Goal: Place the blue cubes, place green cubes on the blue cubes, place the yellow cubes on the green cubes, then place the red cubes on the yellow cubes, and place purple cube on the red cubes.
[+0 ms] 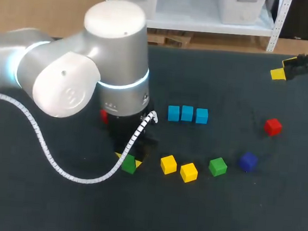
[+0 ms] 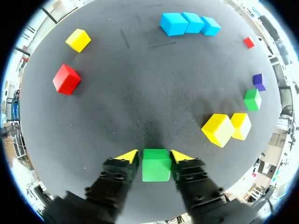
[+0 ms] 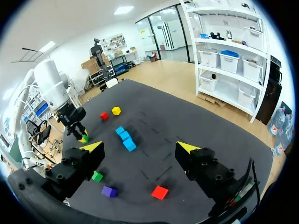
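Note:
My left gripper (image 2: 154, 157) stands low over the mat, shut on a green cube (image 2: 156, 164) with a yellow tip against each side; the head view shows that green cube (image 1: 129, 165) under the arm. Three blue cubes (image 1: 187, 114) lie in a row at the middle. Two yellow cubes (image 1: 168, 164) (image 1: 189, 172) sit just right of the gripper, then a second green cube (image 1: 218, 166) and the purple cube (image 1: 247, 161). A red cube (image 1: 273, 126) lies farther right. Another red cube (image 2: 67, 79) and a third yellow cube (image 2: 78, 40) lie ahead of the left gripper. My right gripper (image 3: 140, 148) hangs open and empty at the far right.
The left arm's big grey body (image 1: 93, 71) and its white cable (image 1: 47, 149) cover the mat's left middle in the head view. The right arm (image 1: 306, 62) stays at the table's far right corner.

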Robot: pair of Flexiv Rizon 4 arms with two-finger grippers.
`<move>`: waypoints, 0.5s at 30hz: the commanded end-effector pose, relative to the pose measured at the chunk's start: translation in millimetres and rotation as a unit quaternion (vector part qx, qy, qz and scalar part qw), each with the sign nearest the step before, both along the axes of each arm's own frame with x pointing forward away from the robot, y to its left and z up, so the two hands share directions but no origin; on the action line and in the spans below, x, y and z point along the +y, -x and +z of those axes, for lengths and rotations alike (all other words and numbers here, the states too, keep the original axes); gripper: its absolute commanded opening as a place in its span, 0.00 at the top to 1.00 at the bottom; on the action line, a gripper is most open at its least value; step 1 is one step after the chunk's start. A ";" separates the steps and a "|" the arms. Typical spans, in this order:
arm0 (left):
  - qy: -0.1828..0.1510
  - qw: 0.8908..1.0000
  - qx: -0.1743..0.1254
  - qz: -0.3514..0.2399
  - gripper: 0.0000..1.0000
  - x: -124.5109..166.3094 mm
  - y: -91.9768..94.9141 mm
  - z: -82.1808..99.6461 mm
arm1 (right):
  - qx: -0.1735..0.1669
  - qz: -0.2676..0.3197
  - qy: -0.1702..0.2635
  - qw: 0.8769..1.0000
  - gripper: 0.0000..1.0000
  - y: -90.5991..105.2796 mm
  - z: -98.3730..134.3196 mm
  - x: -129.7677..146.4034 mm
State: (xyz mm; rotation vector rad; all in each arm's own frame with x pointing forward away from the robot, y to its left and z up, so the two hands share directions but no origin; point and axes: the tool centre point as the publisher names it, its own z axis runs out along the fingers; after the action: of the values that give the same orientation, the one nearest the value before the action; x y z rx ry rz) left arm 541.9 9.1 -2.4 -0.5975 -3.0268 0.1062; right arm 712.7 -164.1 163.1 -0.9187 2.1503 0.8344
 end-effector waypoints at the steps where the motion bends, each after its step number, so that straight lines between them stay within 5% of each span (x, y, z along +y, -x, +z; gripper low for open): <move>1: -0.011 1.000 0.002 -0.007 1.00 -0.9 -2.0 2.3 | -0.001 0.000 -0.001 1.000 0.00 0.0 -0.5 0.0; 5: -0.024 0.999 -0.003 -0.034 1.00 3.9 -3.3 5.5 | -0.001 0.000 -0.001 1.000 0.00 0.0 -0.5 0.0; 9: -0.026 0.988 0.002 -0.152 1.00 7.4 -14.9 17.8 | -0.001 0.000 -0.001 1.000 0.00 0.0 -0.5 0.0; 15: -0.066 0.968 -0.060 -0.236 1.00 23.4 -45.2 56.5 | -0.001 0.000 -0.001 1.000 0.00 0.0 -0.5 0.0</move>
State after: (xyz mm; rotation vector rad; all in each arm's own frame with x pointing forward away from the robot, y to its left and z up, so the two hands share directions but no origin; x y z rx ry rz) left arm 581.2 28.7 30.0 -1.1147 -2.9324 -0.0449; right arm 712.7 -164.1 163.1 -0.9187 2.1503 0.8344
